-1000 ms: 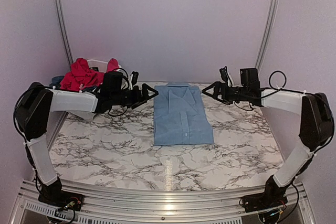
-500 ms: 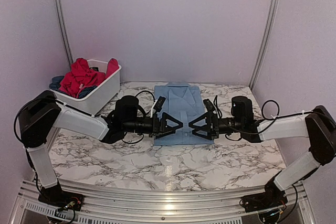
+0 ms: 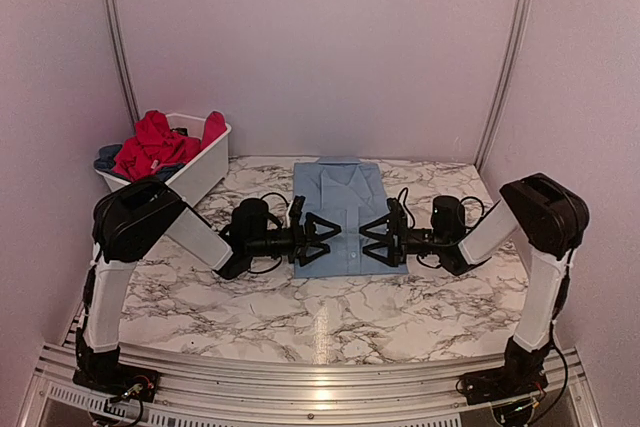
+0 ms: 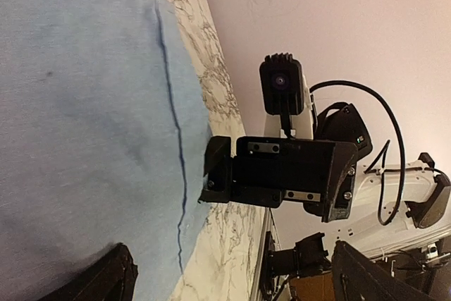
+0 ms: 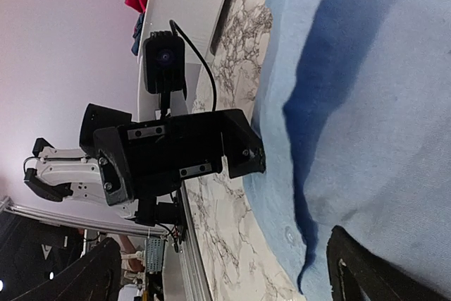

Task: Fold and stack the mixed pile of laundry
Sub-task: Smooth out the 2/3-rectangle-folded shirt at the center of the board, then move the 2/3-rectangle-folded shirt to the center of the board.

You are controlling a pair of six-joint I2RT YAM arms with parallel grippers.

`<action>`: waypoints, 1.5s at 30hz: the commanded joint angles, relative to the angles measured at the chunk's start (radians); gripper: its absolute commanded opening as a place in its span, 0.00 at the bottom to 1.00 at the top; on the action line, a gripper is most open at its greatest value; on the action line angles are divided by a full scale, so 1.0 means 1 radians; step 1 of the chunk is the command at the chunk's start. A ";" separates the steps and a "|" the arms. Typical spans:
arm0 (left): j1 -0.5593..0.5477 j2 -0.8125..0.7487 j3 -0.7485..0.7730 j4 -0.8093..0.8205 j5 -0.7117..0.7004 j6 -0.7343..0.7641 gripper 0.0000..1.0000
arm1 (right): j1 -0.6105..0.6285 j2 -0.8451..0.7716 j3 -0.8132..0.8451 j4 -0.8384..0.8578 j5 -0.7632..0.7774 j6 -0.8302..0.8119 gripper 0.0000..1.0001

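- While both arms lie low over the bench (image 3: 250,312), the folded blue shirt (image 3: 345,197) sits flat at its middle, collar to the far side, front up.
- Left jaws and right jaws face each other across the shirt's near end, one at each side edge. Likely reason: to take the two near corners together, for another fold or to shift the shirt.
- Both wrist views show each arm's own fingers spread wide with nothing between them, so both jaws are released.
- Left wrist view: the right jaws' tip meets the shirt's edge. Whether it presses the cloth, I cannot tell.
- Rest of the pile waits in the basket (image 3: 207,169) at far left: red garments (image 3: 150,142) heaped on top, dark blue cloth (image 3: 108,155) under them. Kept there, I judge, to leave working room.
- Against a second ago: the jaws were raised at the shirt's far end, well apart. They have since come down to the near end.
- Against half a second ago: the jaws are at much the same spot, the arms' upper links pulled in and steeper. Shirt and basket have not moved.
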 commanded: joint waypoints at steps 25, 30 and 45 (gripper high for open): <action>0.026 0.019 0.199 -0.128 -0.046 -0.031 0.99 | -0.027 -0.002 0.208 -0.041 -0.023 -0.009 0.98; 0.032 0.146 0.293 -0.132 -0.056 -0.060 0.99 | -0.033 0.153 0.262 0.058 -0.046 0.046 0.98; 0.072 0.095 0.059 -0.257 -0.220 -0.044 0.99 | 0.022 0.236 0.263 -0.242 0.063 -0.216 0.98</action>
